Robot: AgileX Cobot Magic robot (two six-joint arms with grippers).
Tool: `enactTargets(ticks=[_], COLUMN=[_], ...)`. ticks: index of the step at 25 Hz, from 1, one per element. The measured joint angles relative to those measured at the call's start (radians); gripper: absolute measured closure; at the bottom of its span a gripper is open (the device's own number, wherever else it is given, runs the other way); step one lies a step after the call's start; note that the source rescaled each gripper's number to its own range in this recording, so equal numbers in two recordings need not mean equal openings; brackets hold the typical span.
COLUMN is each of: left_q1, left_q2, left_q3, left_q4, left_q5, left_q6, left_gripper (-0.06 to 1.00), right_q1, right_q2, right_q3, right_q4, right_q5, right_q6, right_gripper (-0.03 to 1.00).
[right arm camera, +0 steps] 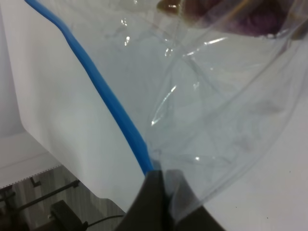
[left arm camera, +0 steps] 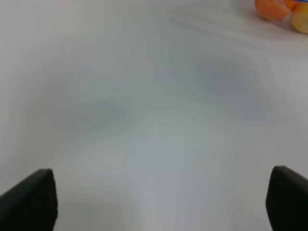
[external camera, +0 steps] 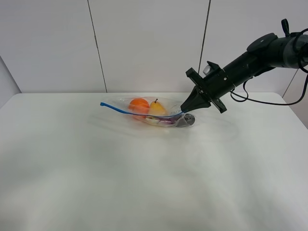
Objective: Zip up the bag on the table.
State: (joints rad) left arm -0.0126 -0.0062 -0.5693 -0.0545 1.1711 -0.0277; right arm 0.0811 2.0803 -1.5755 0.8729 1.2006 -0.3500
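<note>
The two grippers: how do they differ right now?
The right gripper is shut on the blue zip strip of the clear plastic zip bag; the left gripper is open and holds nothing. The right one touches the bag; the left is apart from it, above bare white table. Both are black.

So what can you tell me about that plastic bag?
The bag is clear, crinkly plastic with a blue zip strip along one long edge. It lies on the white table, toward the far side. An orange fruit, a yellow pear and something purple show through it. The right gripper is shut on the strip's end, at the bag's right corner. The left gripper is open, well away.
</note>
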Motion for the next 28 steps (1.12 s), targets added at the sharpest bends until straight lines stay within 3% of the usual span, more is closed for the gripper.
enactTargets(ticks=[3,5,8,11,13,16,22,25,28], left_q1=[0.0,0.0,0.0,0.0,0.0,0.0,0.0,0.0,0.0], left_q2=[0.0,0.0,0.0,0.0,0.0,0.0,0.0,0.0,0.0], left_q3=[0.0,0.0,0.0,0.0,0.0,0.0,0.0,0.0,0.0], left_q4=[-0.001,-0.001,-0.001,-0.001,-0.001,-0.001,-0.001,-0.001,-0.001], left_q5=[0.0,0.0,0.0,0.0,0.0,0.0,0.0,0.0,0.0], left_q6=[-0.001,-0.003,-0.003,-0.003,-0.003,-0.003,-0.003,-0.003,-0.003], left_gripper=[-0.06,-0.06,-0.06,-0.06,-0.06,-0.06,-0.06,-0.06,-0.06], right_q1=[0.0,0.0,0.0,0.0,0.0,0.0,-0.001,-0.016,-0.055], right_q2=[0.0,0.0,0.0,0.0,0.0,0.0,0.0,0.0,0.0], right_q3=[0.0,0.0,0.0,-0.005,-0.03,-0.114,-0.284,-0.304,-0.304], right_q4=[-0.001,-0.012,-0.047,-0.097,-0.151,-0.282,-0.664,-0.775,-0.805], right_q5=[-0.001,-0.001,0.003,0.008,0.01,0.01,0.009,0.009,0.011], right_q6=[0.008,0.015,0.022,0.03,0.053,0.124,0.254,0.26,0.261], right_gripper=[0.94,0.87,0.6,0.22,0.12,0.07,0.06,0.06,0.06])
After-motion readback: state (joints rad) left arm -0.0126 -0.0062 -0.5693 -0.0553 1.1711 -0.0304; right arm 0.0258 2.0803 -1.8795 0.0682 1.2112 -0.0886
